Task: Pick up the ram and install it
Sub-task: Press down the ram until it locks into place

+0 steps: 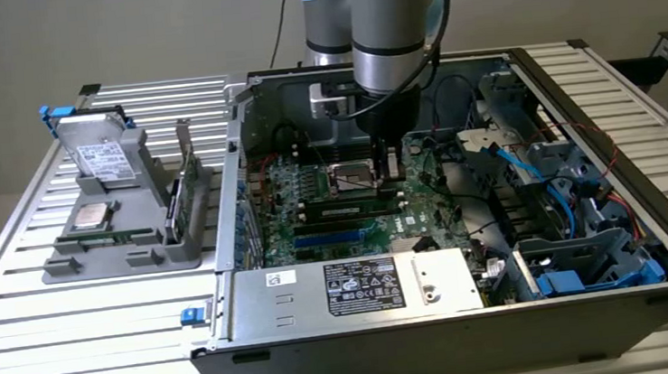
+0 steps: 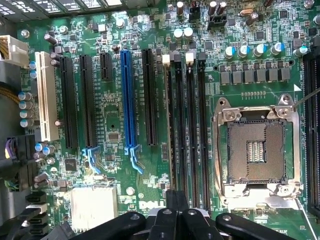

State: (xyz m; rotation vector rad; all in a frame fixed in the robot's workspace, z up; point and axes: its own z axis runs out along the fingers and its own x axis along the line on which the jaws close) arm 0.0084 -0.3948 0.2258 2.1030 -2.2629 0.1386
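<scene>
Motherboard (image 2: 115, 115) lies below; pincer (image 2: 176, 216) closed, empty.

Reaches straight down from above, wrist vertical, gripper (image 1: 389, 166) low and pointing downward; fingers (image 2: 176, 226) pressed together, seemingly holding nothing, though the tips are hard to see.

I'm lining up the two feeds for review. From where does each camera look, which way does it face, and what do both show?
Exterior view: off the arm, raised, looking down into the open computer case on the slatted table; the arm reaches down inside.
Wrist view: on the wrist, facing straight at the motherboard; the shut gripper shows.
Shared: motherboard, empty processor socket and memory slots.
</scene>
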